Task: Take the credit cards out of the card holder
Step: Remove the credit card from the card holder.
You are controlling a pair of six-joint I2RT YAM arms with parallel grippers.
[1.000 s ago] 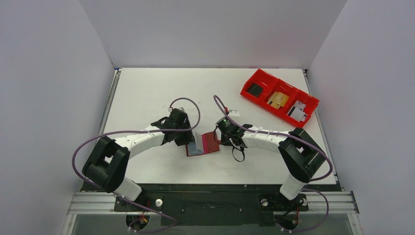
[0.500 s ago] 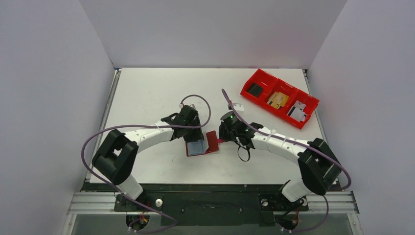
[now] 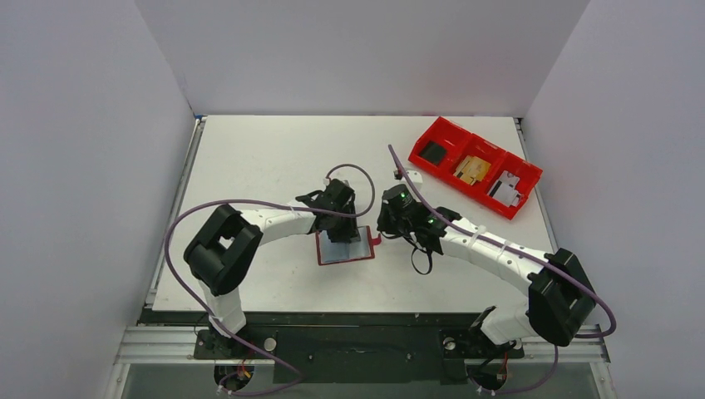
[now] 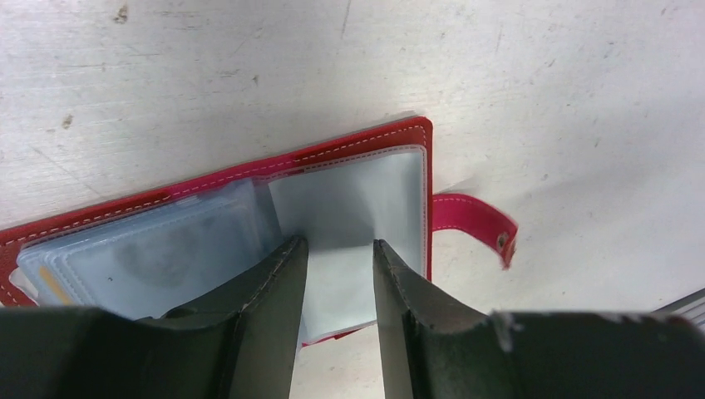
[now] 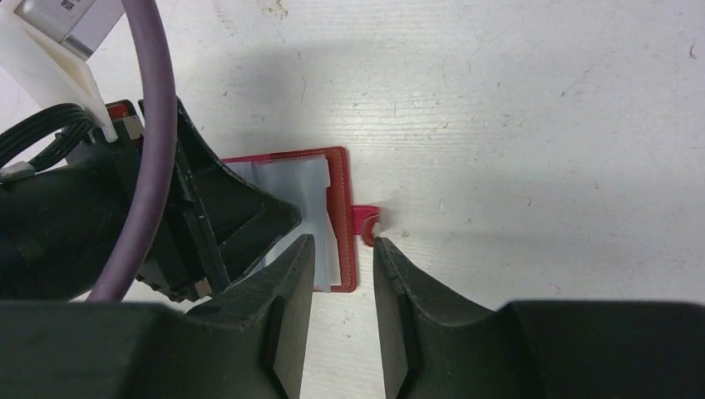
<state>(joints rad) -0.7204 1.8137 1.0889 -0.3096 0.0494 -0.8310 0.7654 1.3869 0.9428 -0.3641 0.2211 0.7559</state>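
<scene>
Lying open on the counter, the red card holder shows pale credit cards in clear sleeves, left end effector and right end effector both spread above.

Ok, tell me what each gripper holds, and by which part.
Nothing. Left gripper open over clear sleeves of the dark red folding card holder; right gripper open beside its strap.

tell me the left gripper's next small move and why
Probably lower the left gripper and pinch the cards' edge: the holder lies open flat with them in clear sleeves, and the jaws hang open over those. The right gripper, open by the strap, could steady it.
</scene>
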